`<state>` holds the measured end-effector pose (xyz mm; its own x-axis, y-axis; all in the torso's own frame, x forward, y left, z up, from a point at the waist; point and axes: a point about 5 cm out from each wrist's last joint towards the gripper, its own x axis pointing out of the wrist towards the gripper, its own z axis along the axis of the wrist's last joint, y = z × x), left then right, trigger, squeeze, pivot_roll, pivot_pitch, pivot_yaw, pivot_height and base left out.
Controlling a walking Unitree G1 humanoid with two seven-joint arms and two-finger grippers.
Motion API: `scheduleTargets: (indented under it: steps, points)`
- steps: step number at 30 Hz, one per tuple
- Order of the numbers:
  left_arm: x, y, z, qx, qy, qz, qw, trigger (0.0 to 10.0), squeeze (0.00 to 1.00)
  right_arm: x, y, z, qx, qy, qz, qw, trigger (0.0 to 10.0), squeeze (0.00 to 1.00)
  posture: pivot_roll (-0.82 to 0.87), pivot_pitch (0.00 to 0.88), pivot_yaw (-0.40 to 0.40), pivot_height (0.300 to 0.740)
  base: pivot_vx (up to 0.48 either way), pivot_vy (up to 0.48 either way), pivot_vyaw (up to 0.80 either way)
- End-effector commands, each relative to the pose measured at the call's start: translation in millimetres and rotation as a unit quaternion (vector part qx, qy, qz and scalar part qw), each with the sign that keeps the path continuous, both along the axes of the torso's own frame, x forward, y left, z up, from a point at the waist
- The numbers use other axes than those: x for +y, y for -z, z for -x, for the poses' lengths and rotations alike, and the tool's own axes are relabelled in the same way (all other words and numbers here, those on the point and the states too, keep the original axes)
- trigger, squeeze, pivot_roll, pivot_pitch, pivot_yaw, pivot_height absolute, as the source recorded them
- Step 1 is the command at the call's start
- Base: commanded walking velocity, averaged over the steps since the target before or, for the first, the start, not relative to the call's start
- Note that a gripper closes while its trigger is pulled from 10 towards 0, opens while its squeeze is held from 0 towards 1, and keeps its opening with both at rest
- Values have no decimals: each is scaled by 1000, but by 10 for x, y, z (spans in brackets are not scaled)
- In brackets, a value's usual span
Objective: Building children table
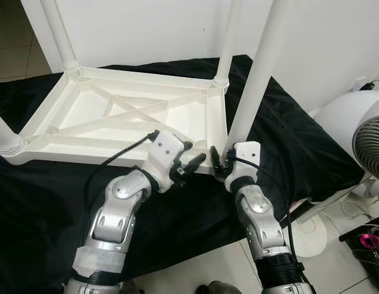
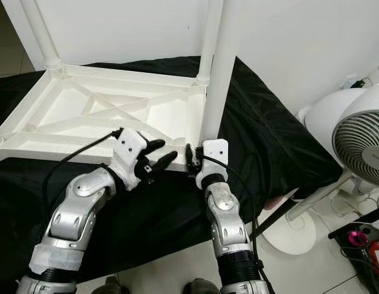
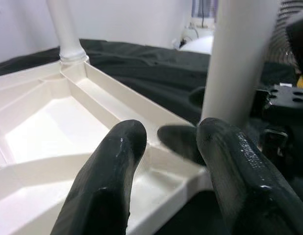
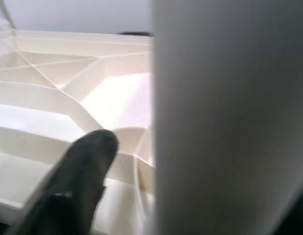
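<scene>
The upturned tabletop (image 1: pixel 125 113) lies on the black cloth (image 1: pixel 287 141), the near-corner leg (image 1: pixel 257 79) is gripped at its base by the right claw (image 1: pixel 219 160), the left claw (image 1: pixel 188 164) hovers open and empty beside it, and firm downward seating is judged next.

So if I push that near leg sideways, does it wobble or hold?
The leg stands upright in its corner socket, so it probably holds; being tall and thin, it may flex. The tabletop looks like hollow ribbed plastic on black cloth, so it may slide.
</scene>
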<state>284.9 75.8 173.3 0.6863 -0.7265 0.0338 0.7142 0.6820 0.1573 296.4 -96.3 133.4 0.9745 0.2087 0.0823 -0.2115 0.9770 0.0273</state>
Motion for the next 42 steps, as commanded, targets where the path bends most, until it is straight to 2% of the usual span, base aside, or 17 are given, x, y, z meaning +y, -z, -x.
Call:
scheduleTargets:
  steps: [1, 4, 5, 6, 7, 16, 20, 22, 24, 27, 28, 29, 31, 32, 35, 38, 42]
  points:
    - [124, 17, -113, -5, -162, 16, 987, 10000, 0, 96, -9, 22, 4, -16, -16, 1000, 10000, 1000, -63, 37, -19, 740, 0, 0, 0]
    - [182, 18, -152, -12, -182, 0, 983, 10000, 0, -19, -9, 66, -5, -18, 2, 1000, 10000, 1000, -59, 43, -26, 740, 0, 0, 0]
    - [220, 13, -161, -18, -192, -5, 981, 10000, 0, -74, 3, 99, -8, -26, 11, 1000, 10000, 937, -58, 45, -29, 740, 0, 0, 0]
    - [243, 9, -166, -22, -197, -7, 980, 10000, 0, -105, 11, 121, -9, -31, 17, 999, 10000, 937, -58, 45, -29, 740, 0, 0, 0]
    - [258, 6, -162, -24, -199, -7, 980, 10000, 0, -123, 19, 139, -10, -35, 23, 999, 10000, 0, -58, 45, -29, 740, 0, 0, 0]
    - [382, -45, -86, -34, -205, 14, 978, 10000, 0, -241, 68, 364, -9, -82, 26, 996, 10000, 0, -58, 55, -32, 740, 0, 0, 0]
    - [399, -58, -50, -37, -195, 23, 980, 10000, 0, -274, 105, 402, -3, -82, 32, 996, 10000, 0, -61, 61, -33, 740, 0, 0, 0]
    - [379, -63, 18, -29, -159, 39, 986, 10000, 0, -285, 128, 412, 4, -86, 29, 996, 10000, 0, -62, 62, -30, 740, 0, 0, 0]
    - [337, -74, 161, -16, -93, 51, 994, 10000, 0, -287, 135, 412, 6, -94, 33, 995, 10000, 0, -61, 63, -30, 740, 0, 0, 0]
    - [337, -74, 161, -16, -93, 51, 994, 10000, 0, -287, 135, 412, 6, -94, 33, 995, 10000, 0, -61, 63, -30, 740, 0, 0, 0]
    - [337, -68, 355, 7, -19, 53, 998, 10000, 0, -289, 149, 399, 8, -102, 37, 994, 10000, 0, -53, 62, -32, 740, 0, 0, 0]
    - [337, -68, 355, 7, -19, 53, 998, 10000, 0, -289, 149, 399, 8, -102, 37, 994, 10000, 0, -53, 62, -32, 740, 0, 0, 0]
    - [360, -61, 493, 20, 25, 44, 999, 10000, 0, -288, 155, 382, 9, -106, 39, 994, 10000, 0, -48, 62, -35, 740, 0, 0, 0]
    - [360, -61, 493, 20, 25, 44, 999, 10000, 0, -288, 155, 382, 9, -106, 39, 994, 10000, 0, -48, 62, -35, 740, 0, 0, 0]
    - [415, -5, 680, 45, 56, 30, 997, 10000, 0, -286, 135, 331, 6, -103, 37, 994, 10000, 0, -36, 66, -45, 740, 0, 0, 0]
    - [432, 43, 778, 54, 58, 24, 997, 10000, 0, -283, 123, 314, 4, -104, 36, 994, 10000, 0, -32, 67, -47, 740, 0, 0, 0]
    - [409, 64, 889, 80, 61, 35, 994, 10000, 0, -264, 117, 265, 1, -110, 30, 993, 10000, 0, -25, 68, -53, 740, 0, 0, 0]
